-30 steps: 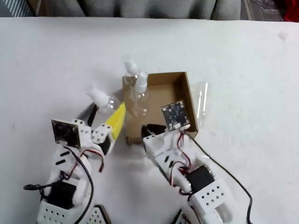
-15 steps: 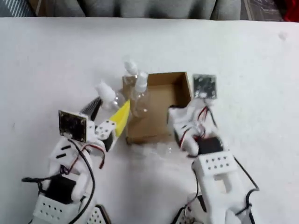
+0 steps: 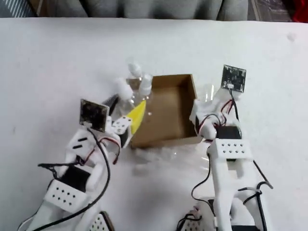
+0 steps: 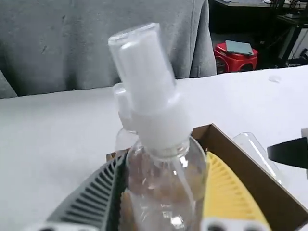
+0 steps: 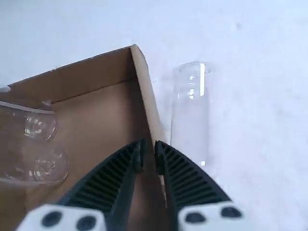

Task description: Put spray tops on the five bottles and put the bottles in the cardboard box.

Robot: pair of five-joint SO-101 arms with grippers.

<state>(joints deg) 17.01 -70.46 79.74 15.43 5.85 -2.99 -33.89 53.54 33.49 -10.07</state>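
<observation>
We hold a capped bottle in our left gripper, right gripper pinching the cardboard box wall; next, probably lower it in.

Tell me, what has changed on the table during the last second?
The left gripper, holding a bottle, carried it right, up to the left wall of the box. The right gripper swung from the box's front to its right wall, which it now pinches. The box, the bottles in it and the loose bottle outside stayed put.
</observation>
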